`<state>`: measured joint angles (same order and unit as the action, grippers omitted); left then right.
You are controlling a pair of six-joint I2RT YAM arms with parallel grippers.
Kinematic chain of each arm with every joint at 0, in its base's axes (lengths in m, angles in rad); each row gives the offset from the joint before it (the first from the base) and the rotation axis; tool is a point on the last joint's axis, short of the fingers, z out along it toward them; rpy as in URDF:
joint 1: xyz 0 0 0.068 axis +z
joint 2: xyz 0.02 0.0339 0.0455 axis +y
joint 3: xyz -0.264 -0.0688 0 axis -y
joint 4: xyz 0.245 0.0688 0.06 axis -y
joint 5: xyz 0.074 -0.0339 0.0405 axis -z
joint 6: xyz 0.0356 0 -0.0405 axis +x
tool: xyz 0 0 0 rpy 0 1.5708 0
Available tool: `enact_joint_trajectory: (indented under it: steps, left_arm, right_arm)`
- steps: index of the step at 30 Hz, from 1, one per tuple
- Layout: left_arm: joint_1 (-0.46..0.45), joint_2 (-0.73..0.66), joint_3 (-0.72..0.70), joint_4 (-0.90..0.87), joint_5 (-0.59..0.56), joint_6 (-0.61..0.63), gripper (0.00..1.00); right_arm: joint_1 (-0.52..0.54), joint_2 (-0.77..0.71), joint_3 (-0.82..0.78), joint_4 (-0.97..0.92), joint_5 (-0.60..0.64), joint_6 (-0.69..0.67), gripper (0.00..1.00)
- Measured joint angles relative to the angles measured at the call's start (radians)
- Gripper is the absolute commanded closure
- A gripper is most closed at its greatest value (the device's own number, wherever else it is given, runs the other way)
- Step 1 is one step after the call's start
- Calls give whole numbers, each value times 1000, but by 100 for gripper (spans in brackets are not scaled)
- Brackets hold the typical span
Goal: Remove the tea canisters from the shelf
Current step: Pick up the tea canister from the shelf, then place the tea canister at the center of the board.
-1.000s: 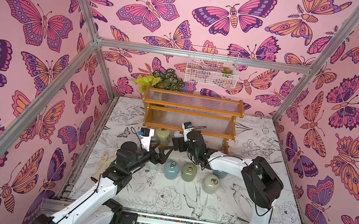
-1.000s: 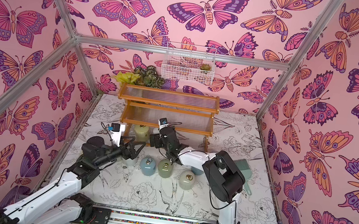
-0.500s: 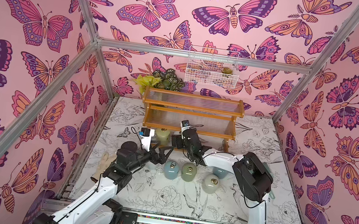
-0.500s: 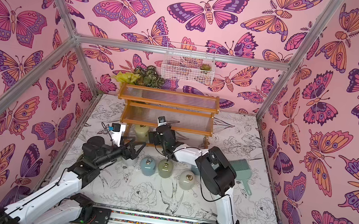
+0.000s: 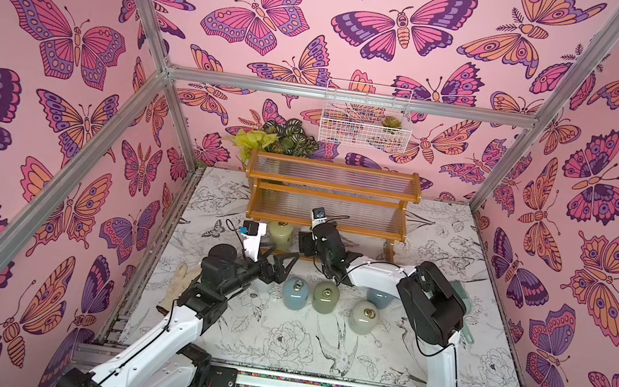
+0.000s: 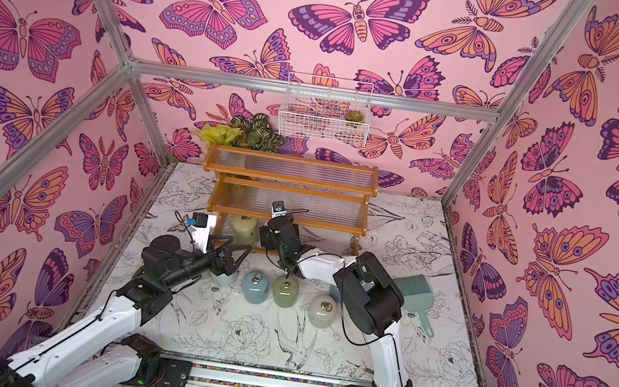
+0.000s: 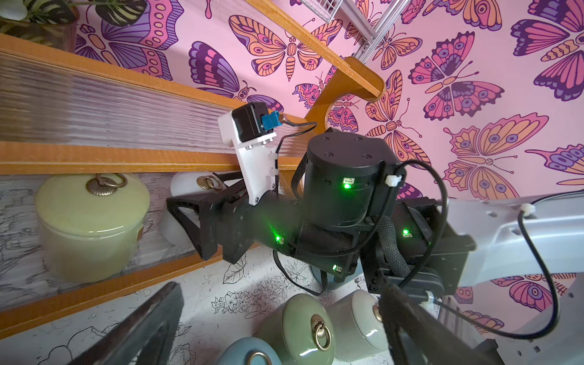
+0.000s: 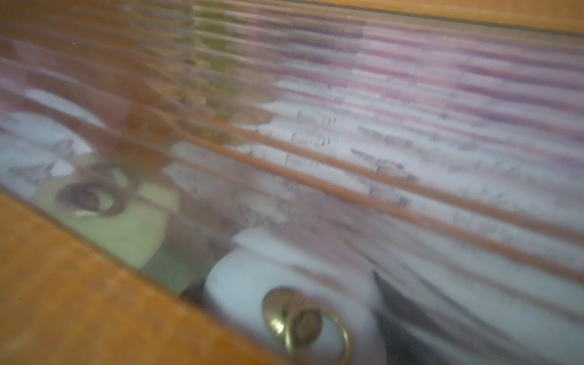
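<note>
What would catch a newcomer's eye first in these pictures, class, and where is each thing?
The pink walls printed with big orange and purple butterflies enclose everything. At the back of the white flower-sketched table stands an orange-brown wooden stepped shelf with ribbed clear tiers; the right arm's black hand reaches into its lowest tier, at a white ring-lidded canister.

The shelf overhangs its low slot; standing canisters line the bench before it; nearer bench lies open.

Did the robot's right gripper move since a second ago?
Yes. Judged against the shelf, the right gripper slid a little toward the shelf's left end, nearer the yellow-green jar on the lowest tier.
</note>
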<state>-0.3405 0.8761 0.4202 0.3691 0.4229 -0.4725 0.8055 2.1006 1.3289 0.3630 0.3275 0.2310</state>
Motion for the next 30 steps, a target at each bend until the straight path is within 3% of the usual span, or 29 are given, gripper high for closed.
enact_joint_trajectory:
  steps: [11, 30]
  left_arm:
    - [0, -13, 2, -31, -13, 13, 0]
    - [0, -27, 12, -87, -50, 20, 0]
  right_arm:
    - [0, -35, -65, 44, -18, -23, 24]
    - [-1, -407, -391, 35, 42, -45, 22]
